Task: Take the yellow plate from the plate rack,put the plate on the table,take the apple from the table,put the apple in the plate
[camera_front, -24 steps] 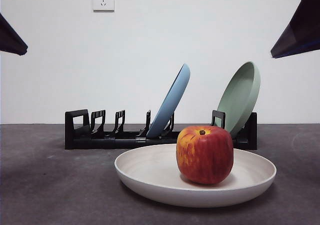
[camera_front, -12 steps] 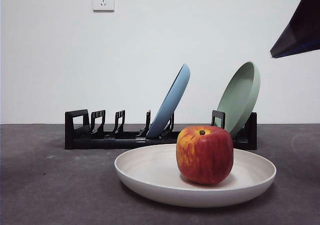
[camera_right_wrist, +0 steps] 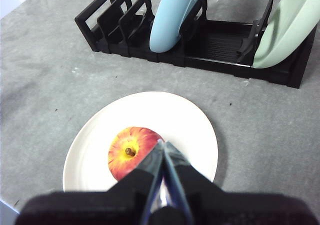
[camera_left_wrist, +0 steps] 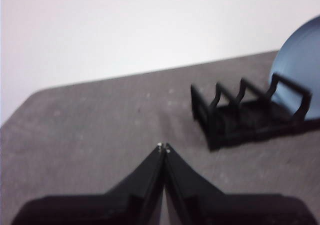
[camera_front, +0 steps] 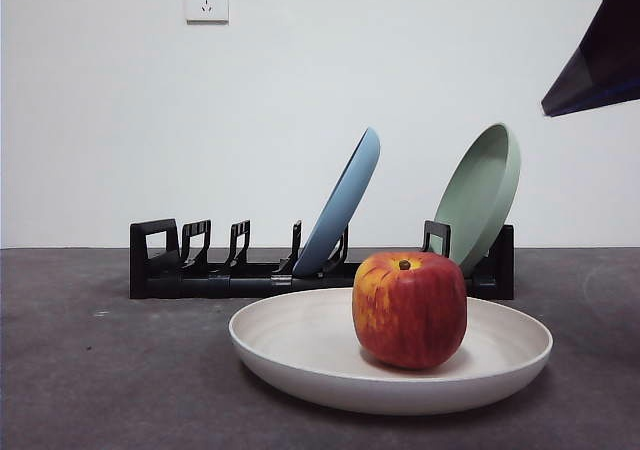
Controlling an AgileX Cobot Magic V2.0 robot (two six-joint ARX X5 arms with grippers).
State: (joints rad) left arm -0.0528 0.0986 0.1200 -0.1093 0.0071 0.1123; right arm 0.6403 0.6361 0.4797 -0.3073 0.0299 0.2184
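The cream yellow plate [camera_front: 300, 345] lies flat on the dark grey table [camera_front: 90, 380] in front of the black plate rack [camera_front: 210, 270]. The red apple [camera_front: 410, 308] stands upright inside the plate, right of its middle. In the right wrist view the plate [camera_right_wrist: 175, 117] and apple [camera_right_wrist: 131, 152] lie below my right gripper [camera_right_wrist: 161, 144], which is shut and empty, raised above them. It shows as a dark tip [camera_front: 600, 55] at the top right of the front view. My left gripper [camera_left_wrist: 163, 147] is shut and empty, high above bare table beside the rack's end [camera_left_wrist: 240, 115].
A light blue plate [camera_front: 345, 202] leans in the rack's middle slots and a pale green plate [camera_front: 482, 192] leans at its right end. The rack's left slots stand empty. A white wall with a socket [camera_front: 206, 0] rises behind.
The dark tip of an arm at the front view's top left has gone out of view. The plate, apple and rack have not moved.
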